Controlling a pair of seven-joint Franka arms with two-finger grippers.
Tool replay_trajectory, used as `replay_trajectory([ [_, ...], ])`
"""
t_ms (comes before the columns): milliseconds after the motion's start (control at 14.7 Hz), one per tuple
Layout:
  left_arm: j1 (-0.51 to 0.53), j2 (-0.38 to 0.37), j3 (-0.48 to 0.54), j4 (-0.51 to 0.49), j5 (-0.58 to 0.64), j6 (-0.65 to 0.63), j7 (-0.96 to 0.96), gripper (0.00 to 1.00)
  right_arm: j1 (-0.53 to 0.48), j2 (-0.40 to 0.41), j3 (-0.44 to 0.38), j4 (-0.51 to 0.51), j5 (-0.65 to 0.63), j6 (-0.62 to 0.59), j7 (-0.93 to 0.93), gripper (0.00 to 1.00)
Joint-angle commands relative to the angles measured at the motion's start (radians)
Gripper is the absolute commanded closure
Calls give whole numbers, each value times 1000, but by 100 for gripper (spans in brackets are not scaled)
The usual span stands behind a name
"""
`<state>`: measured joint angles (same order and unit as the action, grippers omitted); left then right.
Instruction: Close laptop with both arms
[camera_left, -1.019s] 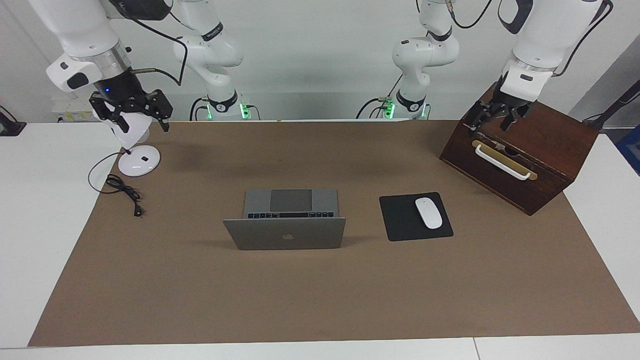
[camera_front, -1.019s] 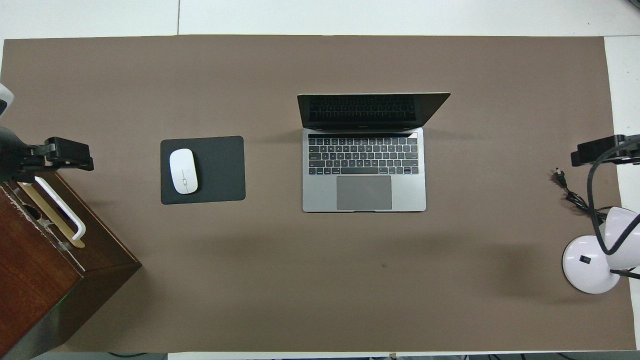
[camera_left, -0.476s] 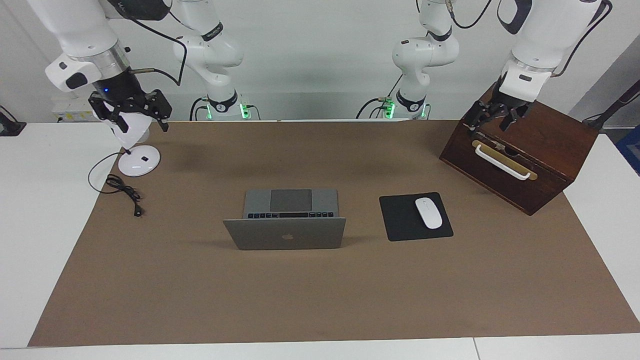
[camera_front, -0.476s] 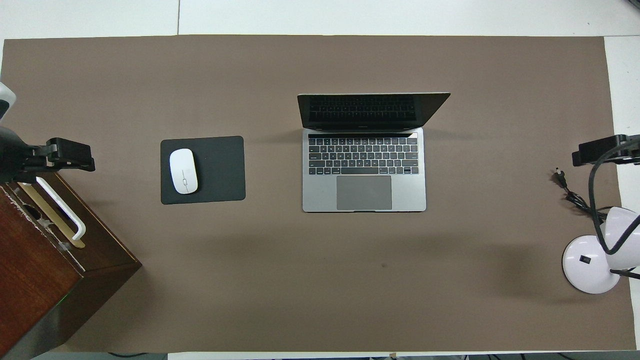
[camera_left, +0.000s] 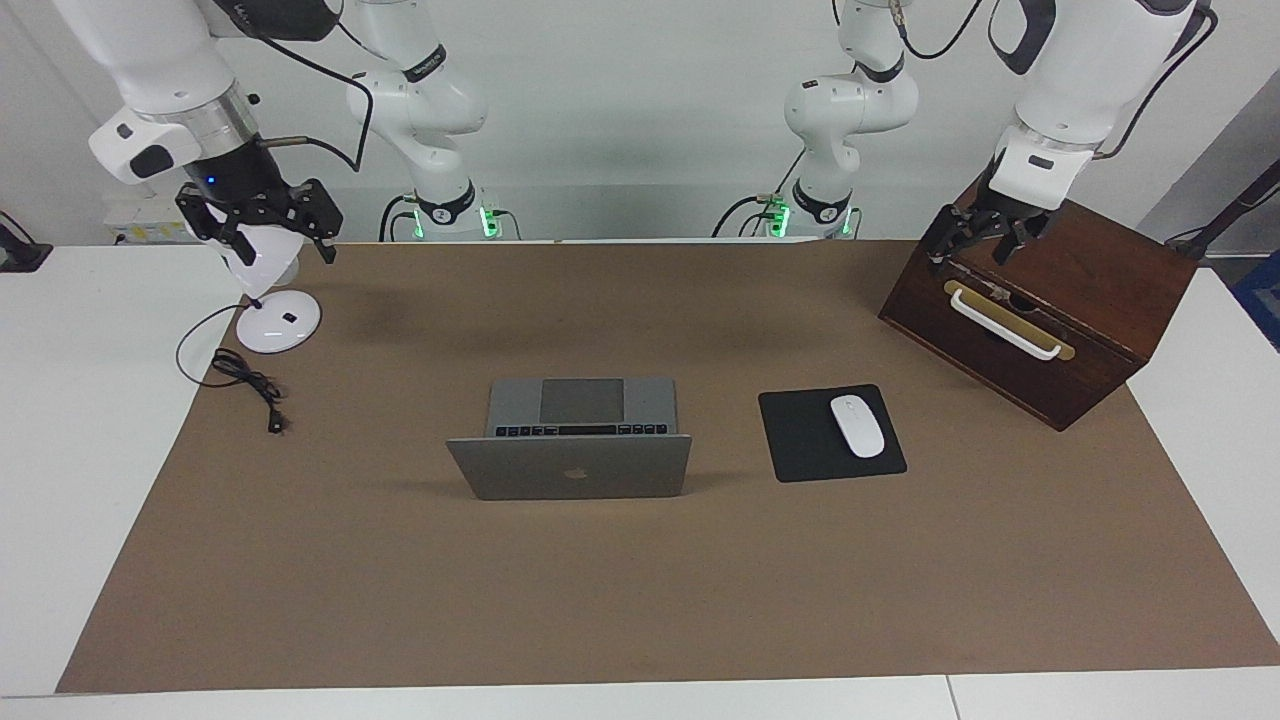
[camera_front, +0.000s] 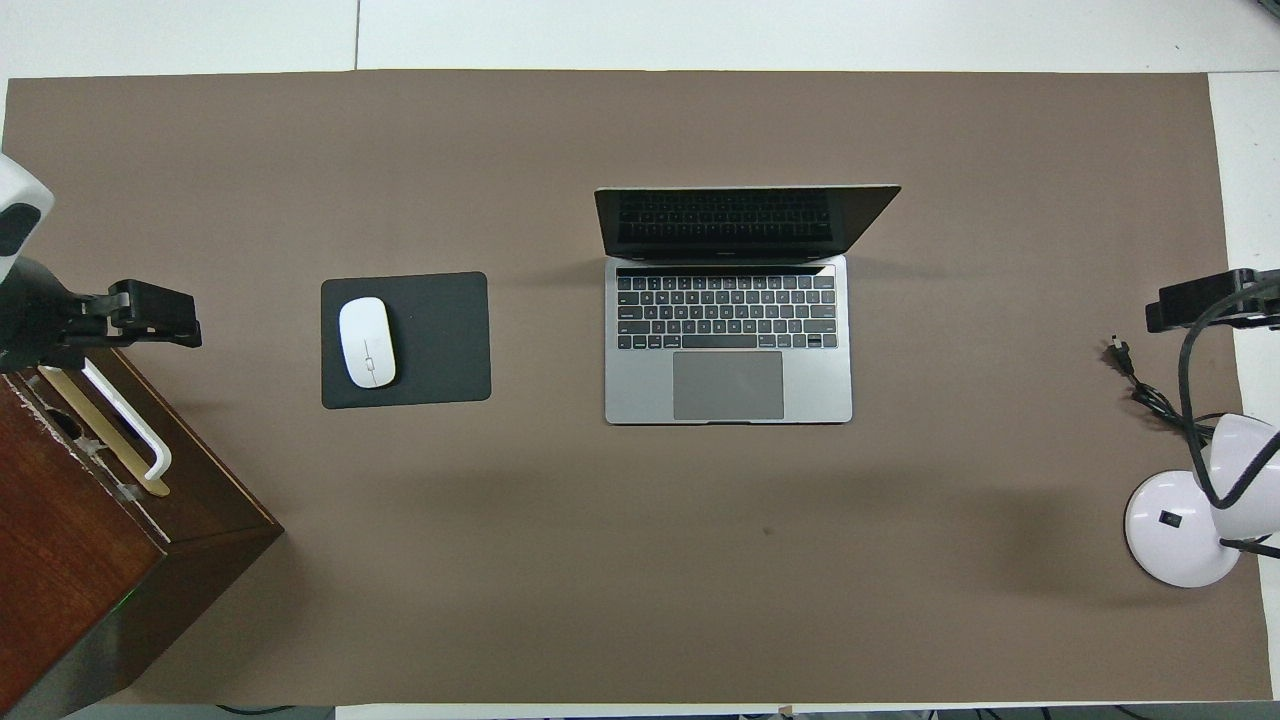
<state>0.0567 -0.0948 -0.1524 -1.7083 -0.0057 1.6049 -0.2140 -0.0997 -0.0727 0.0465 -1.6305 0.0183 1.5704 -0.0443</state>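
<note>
Silver-grey metal laptop open mid-table, your left gripper spread wide over dark wooden box, right gripper spread wide over white desk lamp, both empty.

My claws are matt black plastic. Before me, a slim silver-grey brushed-metal laptop lies on the matt brown paper-like table cover. Beside the laptop: a matt black mouse pad and a glossy white plastic mouse. Farther along stands a dark polished wooden box.
</note>
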Motion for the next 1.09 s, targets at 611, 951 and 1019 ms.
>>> replay_trajectory([
  [611, -15, -17, -56, -76, -11, -17, -128, 65, -12, -21, 3, -23, -9, 34, 8, 0],
  [951, -17, -20, -62, -77, -80, 33, -303, 84, -12, -3, 3, -34, -6, 166, -32, 0],
  [1019, -20, -37, -56, -94, -139, 61, -347, 84, -12, 13, 3, -29, -6, 193, -35, 0],
])
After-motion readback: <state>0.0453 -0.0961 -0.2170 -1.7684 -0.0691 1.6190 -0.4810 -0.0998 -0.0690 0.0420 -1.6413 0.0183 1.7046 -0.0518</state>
